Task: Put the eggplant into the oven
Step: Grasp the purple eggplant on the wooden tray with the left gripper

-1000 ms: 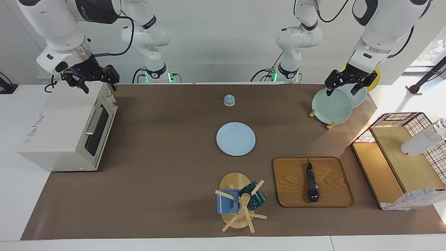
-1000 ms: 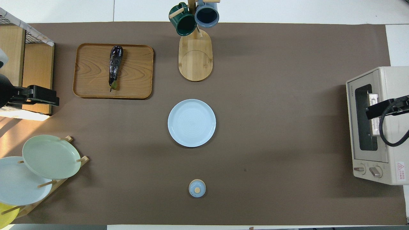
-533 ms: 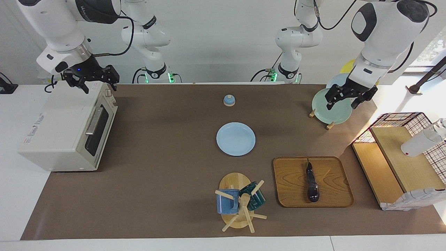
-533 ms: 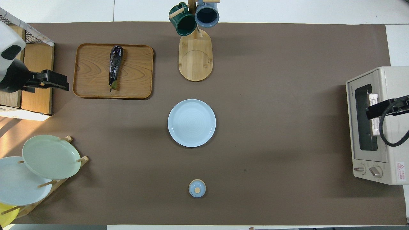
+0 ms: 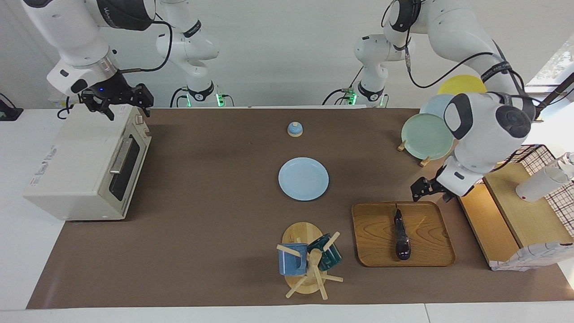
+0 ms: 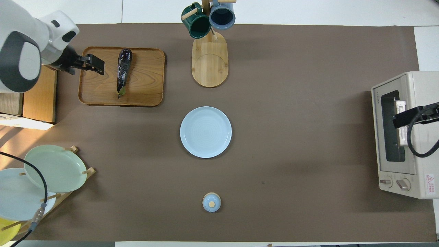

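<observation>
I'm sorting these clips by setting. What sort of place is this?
Probably a robot lab set up as a mock kitchen: a toaster oven, a mug rack and a plate rack sit on a paper-covered table.

Looking like a robotics lab posing as a kitchen, two white arms standing bolted at a white table [image 5: 27, 251], brown mat [image 5: 215, 215] spreading over it, cables trailing, toaster oven [image 5: 85, 168] sitting on the mat, plate rack [image 6: 48, 185] and mug tree [image 5: 309, 264] standing near it

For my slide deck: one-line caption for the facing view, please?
Left gripper open above the wooden tray holding the eggplant; right gripper waits over the closed oven.
</observation>
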{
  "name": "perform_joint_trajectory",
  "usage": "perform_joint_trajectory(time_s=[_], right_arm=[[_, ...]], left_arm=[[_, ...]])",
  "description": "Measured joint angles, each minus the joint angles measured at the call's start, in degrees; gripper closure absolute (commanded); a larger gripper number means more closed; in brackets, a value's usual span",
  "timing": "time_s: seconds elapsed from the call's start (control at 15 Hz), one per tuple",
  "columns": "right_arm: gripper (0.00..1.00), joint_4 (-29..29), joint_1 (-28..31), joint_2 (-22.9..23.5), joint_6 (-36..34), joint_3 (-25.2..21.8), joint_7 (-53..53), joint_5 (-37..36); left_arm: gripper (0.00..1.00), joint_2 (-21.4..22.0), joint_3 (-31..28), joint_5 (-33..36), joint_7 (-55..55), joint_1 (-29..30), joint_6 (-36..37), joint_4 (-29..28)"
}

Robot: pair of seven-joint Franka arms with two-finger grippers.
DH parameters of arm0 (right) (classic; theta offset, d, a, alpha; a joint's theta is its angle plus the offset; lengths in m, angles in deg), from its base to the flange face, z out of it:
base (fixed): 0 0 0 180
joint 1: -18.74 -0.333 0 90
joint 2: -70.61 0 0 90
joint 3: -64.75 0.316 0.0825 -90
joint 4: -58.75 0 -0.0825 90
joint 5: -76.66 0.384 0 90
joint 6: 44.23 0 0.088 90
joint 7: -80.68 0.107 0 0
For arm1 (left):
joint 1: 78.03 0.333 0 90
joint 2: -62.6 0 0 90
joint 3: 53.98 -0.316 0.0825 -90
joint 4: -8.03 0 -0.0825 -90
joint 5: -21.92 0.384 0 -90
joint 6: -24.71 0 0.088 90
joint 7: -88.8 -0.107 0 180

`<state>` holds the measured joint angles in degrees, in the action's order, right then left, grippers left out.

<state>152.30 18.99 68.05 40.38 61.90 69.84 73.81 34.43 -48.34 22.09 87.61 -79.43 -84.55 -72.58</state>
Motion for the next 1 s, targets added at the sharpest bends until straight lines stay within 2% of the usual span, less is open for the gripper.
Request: perform_joint_trajectory(time_s=[0.27, 0.6, 0.8, 0.93, 1.0], right_arm=[[0.0, 0.0, 0.0, 0.0, 0.0, 0.0, 0.0, 0.0], [0.0, 0.0, 0.0, 0.0, 0.0, 0.0, 0.0, 0.0], [0.0, 0.0, 0.0, 0.0, 0.0, 0.0, 0.0, 0.0], [0.0, 0.0, 0.0, 0.0, 0.0, 0.0, 0.0, 0.0], [0.0, 0.0, 0.0, 0.0, 0.0, 0.0, 0.0, 0.0]], left_arm=[[0.0, -7.22, 0.27, 0.48, -0.4, -1.03, -9.69, 0.21], [0.01, -8.9, 0.41, 0.61, -0.74, -1.8, -15.76, -1.57], [0.08, -8.91, 0.43, 0.61, -0.77, -2.97, -18.09, -3.78], [0.19, -8.9, 0.42, 0.61, -0.77, -3.15, -18.27, -4.0], [0.28, -8.9, 0.37, 0.61, -0.79, -3.15, -18.28, -4.0]])
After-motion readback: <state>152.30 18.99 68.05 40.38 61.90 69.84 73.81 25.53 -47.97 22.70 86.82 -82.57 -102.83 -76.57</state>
